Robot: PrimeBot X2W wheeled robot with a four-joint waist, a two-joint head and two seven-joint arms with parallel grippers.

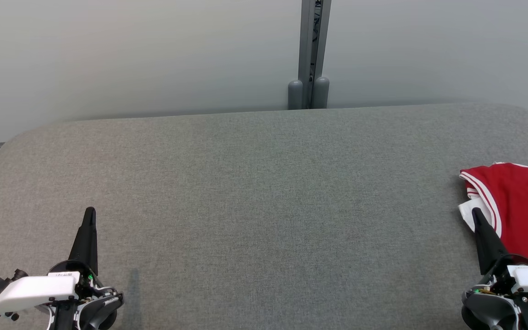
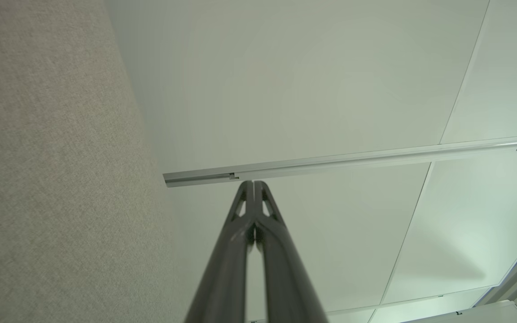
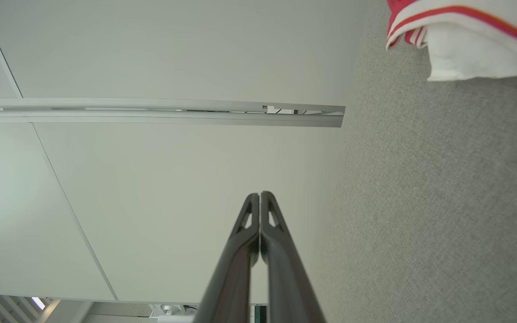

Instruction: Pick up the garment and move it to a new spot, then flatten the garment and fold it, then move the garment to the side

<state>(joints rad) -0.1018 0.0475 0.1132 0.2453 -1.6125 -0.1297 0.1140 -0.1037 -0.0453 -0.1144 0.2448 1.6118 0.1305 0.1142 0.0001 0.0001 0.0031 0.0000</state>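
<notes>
Currently the grey fabric-covered worktop (image 1: 264,183) spans the head view, rounded at its far corners, and backs onto pale wall panels (image 1: 131,55) joined by a grey metal post (image 1: 312,55). Garment (image 1: 525,211): red, folded and fairly flat, lying at the right edge of the worktop about midway between far and near sides. The frame cuts it off on the right, so full extent and true long axis cannot be determined; the visible part runs far-to-near along that edge. Its hem, red with white stripes, faces the middle of the worktop, with a white fold of fabric tucked under it on that side. Left gripper (image 1: 90,213): lower left, well apart from the garment, fingers pointing toward the wall. Left wrist view confirms the left gripper (image 2: 253,184) has its jaws together, tips touching, nothing between them, with worktop (image 2: 52,179) alongside and the post (image 2: 352,159) beyond. Right gripper (image 1: 475,213): lower right, just beside the white fold; contact cannot be judged from the head view. In the right wrist view the right gripper (image 3: 259,195) likewise has its jaws pressed together and empty, and the garment (image 3: 465,36) sits off at the upper right corner on the worktop (image 3: 442,202), striped hem and white fold visible, apart from the fingertips.
</notes>
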